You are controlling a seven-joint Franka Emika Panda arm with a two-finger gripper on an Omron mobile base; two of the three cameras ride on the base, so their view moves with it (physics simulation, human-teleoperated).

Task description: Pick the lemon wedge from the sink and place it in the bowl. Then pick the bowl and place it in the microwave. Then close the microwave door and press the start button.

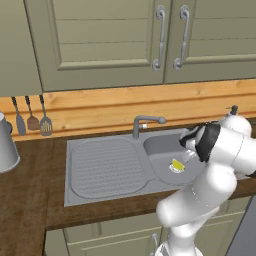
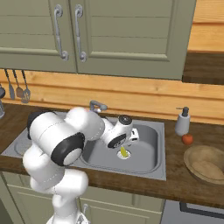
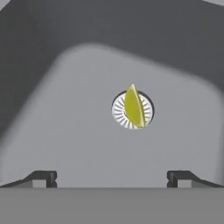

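Note:
The lemon wedge (image 3: 134, 106) is small and bright yellow and lies on the drain at the bottom of the grey sink (image 3: 74, 131). My gripper (image 3: 112, 177) hangs over the basin, pointing down at the wedge, open and empty, with both fingertips apart from it. In the left base view the lemon wedge (image 1: 177, 164) shows just below my hand, in the basin of the sink (image 1: 105, 167). The right base view has the lemon wedge (image 2: 124, 152) under the hand and the wooden bowl (image 2: 205, 164) on the counter, right of the sink (image 2: 148, 151). The microwave is out of view.
The curved faucet (image 1: 146, 121) rises behind the basin, close to my hand. A soap dispenser (image 2: 183, 122) and a small red fruit (image 2: 187, 139) stand between sink and bowl. Utensils (image 1: 31, 120) hang on the wall at left, above a metal pot (image 1: 6, 147).

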